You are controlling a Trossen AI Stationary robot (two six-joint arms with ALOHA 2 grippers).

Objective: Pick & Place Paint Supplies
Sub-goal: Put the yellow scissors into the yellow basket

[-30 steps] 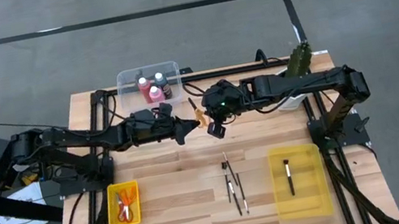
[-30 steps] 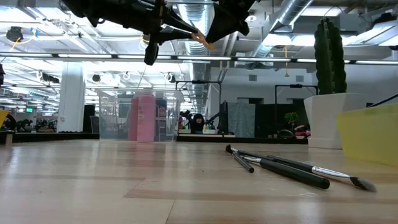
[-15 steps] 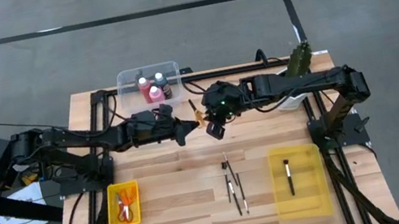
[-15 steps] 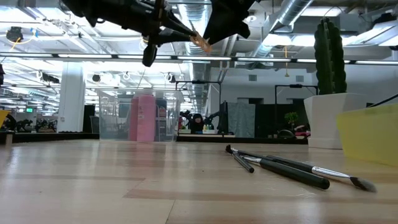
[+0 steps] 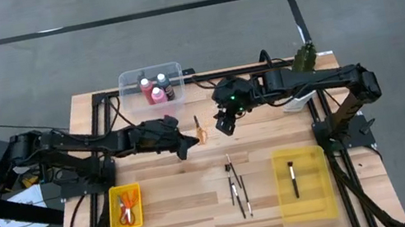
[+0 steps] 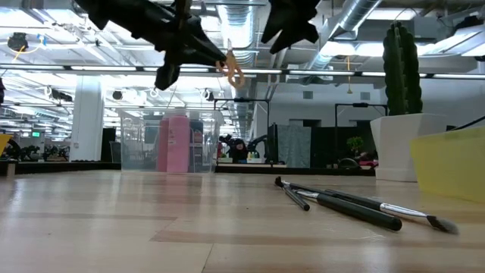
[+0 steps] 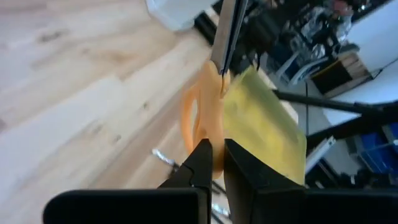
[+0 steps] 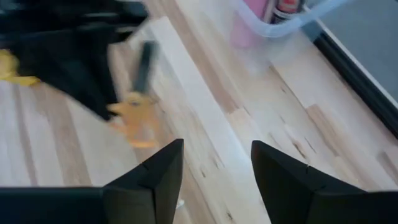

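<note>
Your left gripper (image 5: pixel 188 139) is clamping the orange-handled scissors (image 5: pixel 199 131) by the handle, airborne above the table (image 5: pixel 168 203), centre of the high view. Their long axis is running up-down in that frame: dark blades pointing toward the top edge, handle loops toward the bottom. In the left wrist view the orange-handled scissors (image 7: pixel 208 106) are standing blades-up from the fingers. Your right gripper (image 5: pixel 223 123) is hanging just right of them, jaws about half open, holding nothing. No readable labels or writing anywhere.
</note>
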